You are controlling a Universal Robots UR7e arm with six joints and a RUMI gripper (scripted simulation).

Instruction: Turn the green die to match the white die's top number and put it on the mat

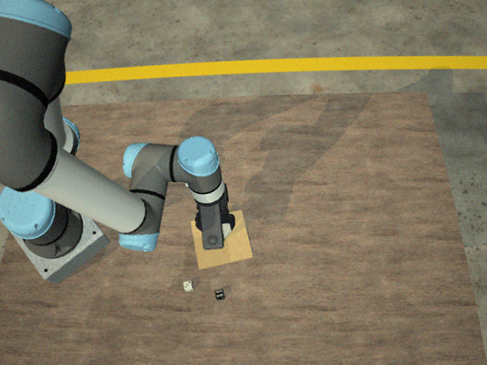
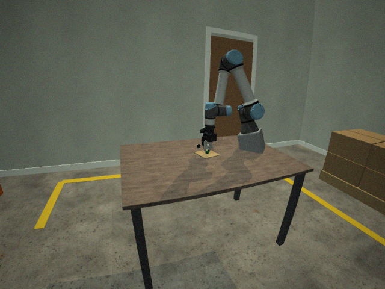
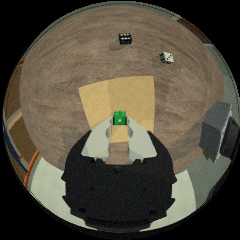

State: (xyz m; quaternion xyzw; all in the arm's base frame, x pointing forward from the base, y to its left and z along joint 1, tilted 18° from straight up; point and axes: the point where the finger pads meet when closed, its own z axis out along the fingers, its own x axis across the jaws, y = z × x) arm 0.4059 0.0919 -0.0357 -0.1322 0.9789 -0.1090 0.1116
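Observation:
The green die [image 3: 119, 118] sits between my fingertips, over the tan mat [image 3: 120, 102]. My gripper [image 3: 119, 116] [image 1: 222, 245] is shut on it, low above the mat; whether the die touches the mat I cannot tell. In the exterior view the green die [image 2: 207, 152] shows at the fingertips just over the mat [image 2: 206, 153]. The white die [image 1: 187, 285] lies on the table in front of the mat; it also shows in the wrist view [image 3: 167, 58]. The gripper body [image 1: 214, 228] hides the green die in the top view.
A black die [image 1: 219, 293] lies on the table to the right of the white die, also seen in the wrist view [image 3: 125, 38]. The robot base [image 1: 60, 249] stands at the table's left. Cardboard boxes [image 2: 357, 164] stand on the floor off to the right.

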